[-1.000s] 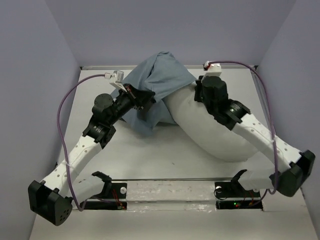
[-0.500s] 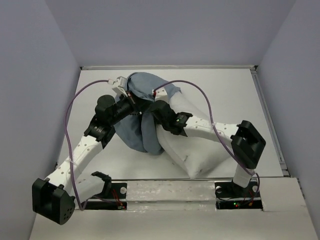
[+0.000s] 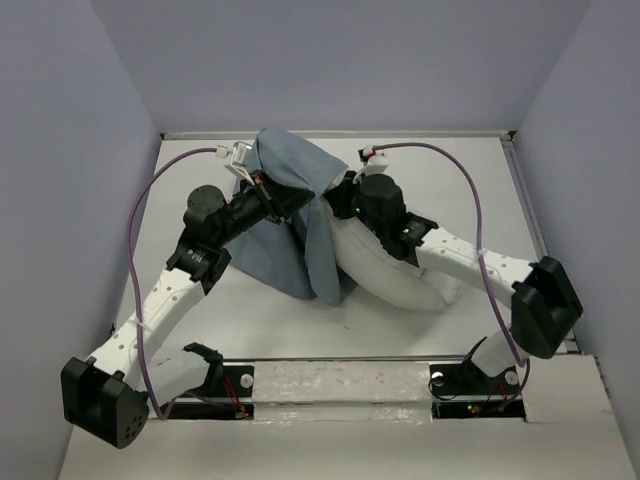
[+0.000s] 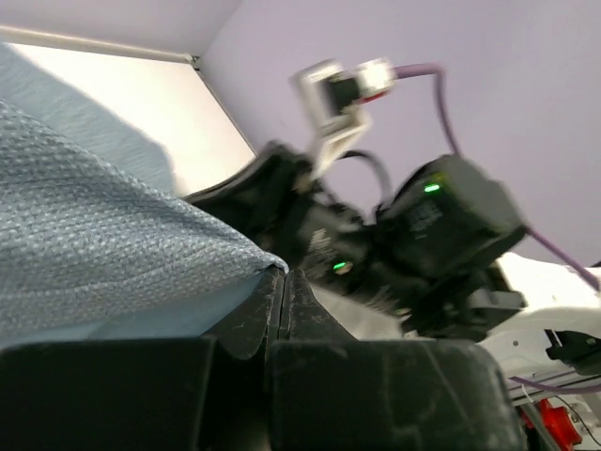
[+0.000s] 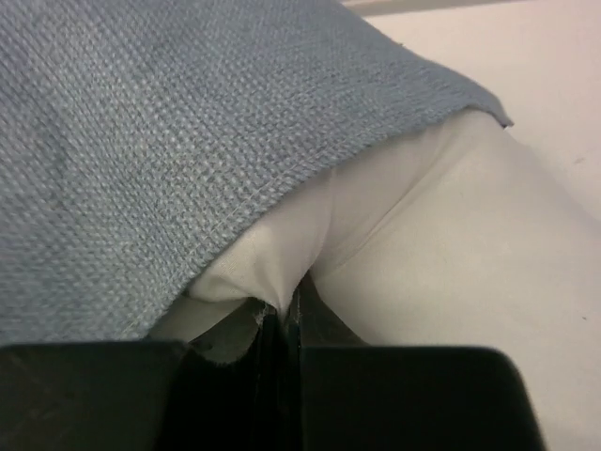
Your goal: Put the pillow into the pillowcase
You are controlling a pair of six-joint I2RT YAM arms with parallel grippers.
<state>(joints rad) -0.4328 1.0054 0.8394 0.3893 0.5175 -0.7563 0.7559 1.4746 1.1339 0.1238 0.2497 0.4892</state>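
Pillow [image 3: 400, 278] lies mid-frame, half under the pillowcase [image 3: 285, 175]; we see our left tool [image 4: 282, 280] clenched on its hem, right tool [image 5: 282, 312] pinching the pillow.

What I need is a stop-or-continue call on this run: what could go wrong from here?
1. The right gripper pinches only a thin fold of the pillow; pushing might pull it loose.
2. The left gripper holds the pillowcase just at its hem, so the cloth may slip out and the opening close.
3. Both grippers sit close together at that opening and could collide.
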